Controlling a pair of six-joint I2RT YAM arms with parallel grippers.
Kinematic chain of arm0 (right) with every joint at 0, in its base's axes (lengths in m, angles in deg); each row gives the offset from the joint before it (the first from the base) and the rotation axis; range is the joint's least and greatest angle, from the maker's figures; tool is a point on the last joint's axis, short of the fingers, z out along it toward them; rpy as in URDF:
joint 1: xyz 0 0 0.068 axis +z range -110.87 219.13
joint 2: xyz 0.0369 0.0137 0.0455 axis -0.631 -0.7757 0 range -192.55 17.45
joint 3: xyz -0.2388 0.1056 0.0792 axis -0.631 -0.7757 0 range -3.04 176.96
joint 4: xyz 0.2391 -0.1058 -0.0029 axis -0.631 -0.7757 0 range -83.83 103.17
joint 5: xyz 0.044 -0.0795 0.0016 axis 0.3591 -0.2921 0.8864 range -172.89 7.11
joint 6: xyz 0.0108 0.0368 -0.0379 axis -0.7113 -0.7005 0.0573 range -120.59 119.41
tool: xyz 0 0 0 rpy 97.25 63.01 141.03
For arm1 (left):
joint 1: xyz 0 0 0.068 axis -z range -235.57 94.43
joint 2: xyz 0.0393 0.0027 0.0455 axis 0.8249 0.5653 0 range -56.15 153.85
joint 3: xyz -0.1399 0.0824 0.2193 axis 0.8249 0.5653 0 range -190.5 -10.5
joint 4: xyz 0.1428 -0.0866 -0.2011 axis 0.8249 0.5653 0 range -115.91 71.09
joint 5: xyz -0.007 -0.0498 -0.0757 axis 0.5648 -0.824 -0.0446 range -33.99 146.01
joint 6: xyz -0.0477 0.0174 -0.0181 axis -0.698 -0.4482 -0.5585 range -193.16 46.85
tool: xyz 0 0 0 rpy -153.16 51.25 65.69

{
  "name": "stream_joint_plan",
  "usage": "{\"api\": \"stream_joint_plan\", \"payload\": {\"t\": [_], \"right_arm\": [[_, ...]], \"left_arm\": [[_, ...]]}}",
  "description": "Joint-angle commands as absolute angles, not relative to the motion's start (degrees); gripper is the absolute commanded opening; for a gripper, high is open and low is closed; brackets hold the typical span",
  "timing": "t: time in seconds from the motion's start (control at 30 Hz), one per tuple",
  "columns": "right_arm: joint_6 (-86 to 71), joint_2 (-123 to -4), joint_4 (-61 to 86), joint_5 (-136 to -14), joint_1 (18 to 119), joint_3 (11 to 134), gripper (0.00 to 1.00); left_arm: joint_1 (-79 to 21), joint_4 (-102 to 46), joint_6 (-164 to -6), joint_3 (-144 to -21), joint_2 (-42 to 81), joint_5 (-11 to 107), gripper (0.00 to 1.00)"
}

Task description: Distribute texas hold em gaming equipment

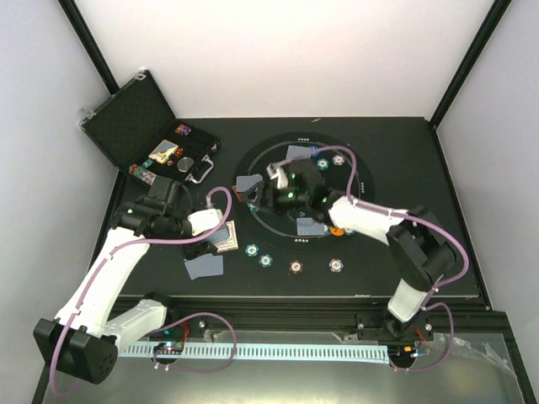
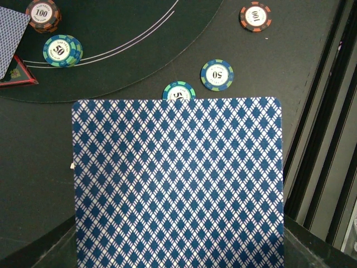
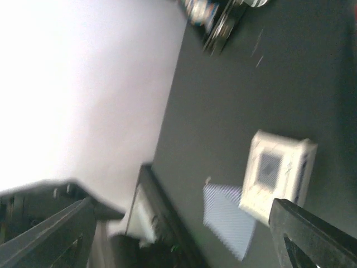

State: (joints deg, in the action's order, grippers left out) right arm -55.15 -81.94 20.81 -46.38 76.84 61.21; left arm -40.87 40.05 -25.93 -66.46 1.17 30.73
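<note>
Left wrist view: a blue diamond-backed playing card (image 2: 178,184) hid the left gripper (image 1: 202,250), its grip impossible to tell; the right gripper (image 3: 181,212) held its fingers wide apart.

1. Left arm (image 1: 99,282): white smooth shells with black blocky joints.
2. Right arm (image 1: 364,216): the same white shells and black joints.
3. A thin purple cable (image 1: 221,199) loops along each arm.
4. Small green lights (image 1: 135,208) glow on the black joints.
5. The right fingers (image 3: 47,237) are dark grey.

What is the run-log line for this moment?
left fingers: shut on playing card, clear of table | right fingers: open, empty, above round mat | poker chips: on table and mat
</note>
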Motion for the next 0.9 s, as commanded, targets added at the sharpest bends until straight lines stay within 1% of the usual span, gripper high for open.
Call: {"api": "stream_joint_plan", "payload": {"t": [0.0,0.13,0.27,0.37,0.47,0.67,0.87], "right_arm": [[-64.4,-79.2,36.5,-43.3,83.8,52.1,0.89],[-70.5,-78.2,46.9,-43.5,88.7,46.6,0.90],[-72.7,-78.0,50.7,-44.7,91.5,44.4,0.90],[-73.7,-77.3,52.0,-45.4,91.7,42.7,0.89],[-73.0,-76.5,50.3,-46.0,91.7,42.1,0.89],[-69.8,-74.3,42.6,-48.4,91.5,42.2,0.84],[-68.2,-71.1,40.1,-49.8,91.3,42.3,0.84]], "left_arm": [[-41.1,38.8,-26.7,-66.8,0.5,30.3,0.02],[-41.1,38.5,-26.6,-66.6,0.8,30.3,0.01],[-41.1,38.4,-26.5,-66.6,1.0,30.3,0.02],[-41.1,38.3,-26.4,-66.5,1.0,30.3,0.02],[-41.1,38.3,-26.4,-66.4,1.0,30.3,0.02],[-41.1,38.5,-26.4,-66.7,0.9,30.3,0.02],[-41.1,38.8,-26.3,-66.8,0.8,30.3,0.02]]}}
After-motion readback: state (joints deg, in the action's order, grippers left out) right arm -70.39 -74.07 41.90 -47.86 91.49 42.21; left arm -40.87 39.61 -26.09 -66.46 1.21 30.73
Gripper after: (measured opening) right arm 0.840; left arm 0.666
